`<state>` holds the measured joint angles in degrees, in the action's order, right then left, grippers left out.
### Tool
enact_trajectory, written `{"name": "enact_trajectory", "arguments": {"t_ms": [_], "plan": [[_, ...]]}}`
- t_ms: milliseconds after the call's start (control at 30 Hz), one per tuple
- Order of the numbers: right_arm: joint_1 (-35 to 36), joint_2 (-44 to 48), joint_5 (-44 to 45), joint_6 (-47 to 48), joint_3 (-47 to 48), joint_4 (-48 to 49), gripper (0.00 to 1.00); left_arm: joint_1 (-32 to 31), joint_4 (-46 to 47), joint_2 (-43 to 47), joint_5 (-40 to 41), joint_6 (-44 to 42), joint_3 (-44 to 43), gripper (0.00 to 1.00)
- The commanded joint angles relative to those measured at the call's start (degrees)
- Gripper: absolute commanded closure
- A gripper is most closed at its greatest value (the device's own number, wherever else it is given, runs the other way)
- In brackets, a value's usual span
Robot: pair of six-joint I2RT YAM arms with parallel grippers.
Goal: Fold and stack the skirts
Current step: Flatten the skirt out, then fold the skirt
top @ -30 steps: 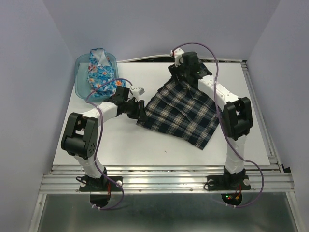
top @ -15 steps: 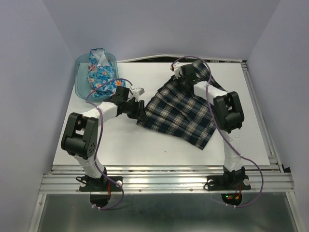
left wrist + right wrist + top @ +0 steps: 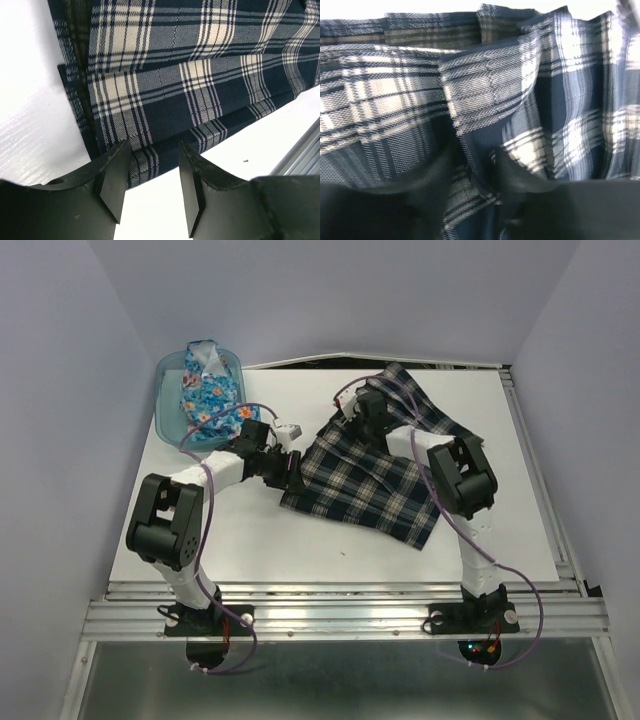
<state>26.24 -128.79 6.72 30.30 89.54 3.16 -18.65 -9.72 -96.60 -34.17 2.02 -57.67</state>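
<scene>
The navy-and-white plaid skirt [image 3: 370,485] lies spread on the white table, centre-right. Its far corner lies on the table beyond and under my right forearm. My right gripper [image 3: 358,412] is at the skirt's far left part; in the right wrist view [image 3: 472,160] its blurred fingers are part open around a fold of the plaid cloth [image 3: 485,85]. My left gripper [image 3: 292,468] is at the skirt's left edge, open. In the left wrist view [image 3: 152,150] the skirt's hem [image 3: 150,160] lies between its fingertips. The blue flowered skirt [image 3: 208,390] lies bunched in the teal bin.
The translucent teal bin [image 3: 162,410] stands at the table's far left corner. The table [image 3: 300,540] is bare white in front of the skirt. A metal rail [image 3: 340,605] runs along the near edge, and purple walls close in on both sides.
My right gripper has moved near and left from the far edge, pulling the plaid skirt's far corner with it; the cloth now lies behind it under the arm. The left arm barely moved.
</scene>
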Motion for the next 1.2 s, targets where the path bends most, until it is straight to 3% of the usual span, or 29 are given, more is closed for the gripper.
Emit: {"name": "enact_trajectory", "arguments": {"t_ms": [0,33,100,200,333,433,500,600,800,900,1167], "plan": [[0.9,2.3,-5.7,-4.0,0.8,-8.2,0.41,-0.3,-2.6,6.3,-0.4,-5.2,-0.1,0.44],[0.9,4.9,-6.1,-5.2,1.8,-10.2,0.21,-0.3,-2.9,7.6,0.2,-6.3,0.3,0.43],[0.9,8.0,-6.1,-8.3,5.4,-12.2,0.04,-0.3,-3.9,12.5,1.3,-11.2,0.9,0.42],[0.9,12.9,-7.8,-10.6,10.7,-20.2,0.0,-0.5,-6.3,18.2,4.8,-18.6,1.9,0.4],[0.9,19.3,-9.1,-11.0,13.5,-32.3,0.0,-0.6,-8.0,24.0,8.2,-37.9,5.2,0.39],[0.9,27.7,-14.3,-7.0,4.6,-41.1,0.0,-0.5,-7.7,27.4,8.4,-45.9,7.8,0.35],[0.9,36.1,-16.8,-4.5,-7.8,-44.0,0.0,-0.6,-6.2,28.3,8.4,-49.2,10.1,0.33],[1.4,46.0,-17.1,-1.4,-22.8,-46.5,0.05,-0.3,-4.5,27.5,7.8,-47.3,10.7,0.31],[6.8,55.7,-15.1,-0.7,-37.0,-54.5,0.21,-0.2,-0.7,25.0,5.4,-37.7,9.1,0.26],[9.7,55.7,-14.5,-1.6,-40.0,-56.1,0.34,-0.2,0.0,22.8,6.2,-35.3,7.7,0.26],[17.3,46.4,-10.0,-7.1,-39.2,-55.7,0.42,-0.1,0.3,20.0,8.2,-33.6,5.0,0.26]]}}
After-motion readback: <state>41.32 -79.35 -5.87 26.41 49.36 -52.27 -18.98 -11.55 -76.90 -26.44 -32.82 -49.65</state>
